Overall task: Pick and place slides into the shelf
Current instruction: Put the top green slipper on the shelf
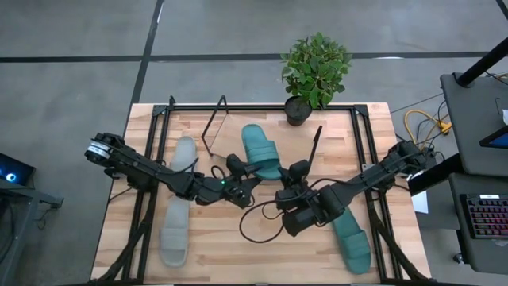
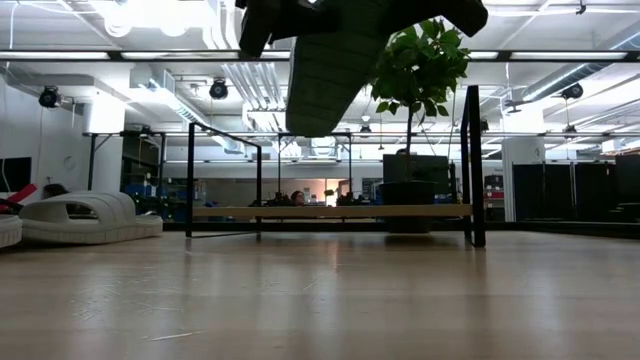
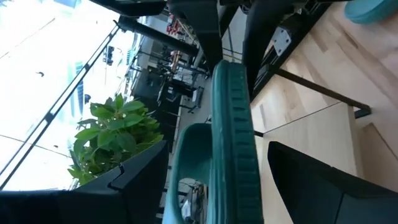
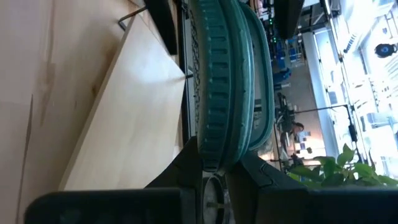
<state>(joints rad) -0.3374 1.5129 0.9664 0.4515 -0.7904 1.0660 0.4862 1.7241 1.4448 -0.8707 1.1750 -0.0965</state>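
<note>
Left to right on the tabletop (image 1: 262,238): two light grey slides, one (image 1: 184,155) up near the shelf's left end, the other (image 1: 175,234) closer to the front edge, both lying flat, strap up.

Left gripper (image 1: 238,171) mid-table, fingers spread wide around one end of a teal slide (image 1: 262,151); can't tell if they press it.

That teal slide is foam, broad strap, ribbed tread on the sole edge, held up in the air over the shelf (image 2: 330,211); low view shows its sole tilted above the board.

Right gripper (image 1: 294,181) has fingers closed narrow, pinching the same slide's edge.

Second teal slide (image 1: 352,242) flat on the tabletop at front right, partly under the right arm.

Shelf is a level light-wood board, black end frames, nothing resting on it. Potted plant (image 1: 315,71) behind.
</note>
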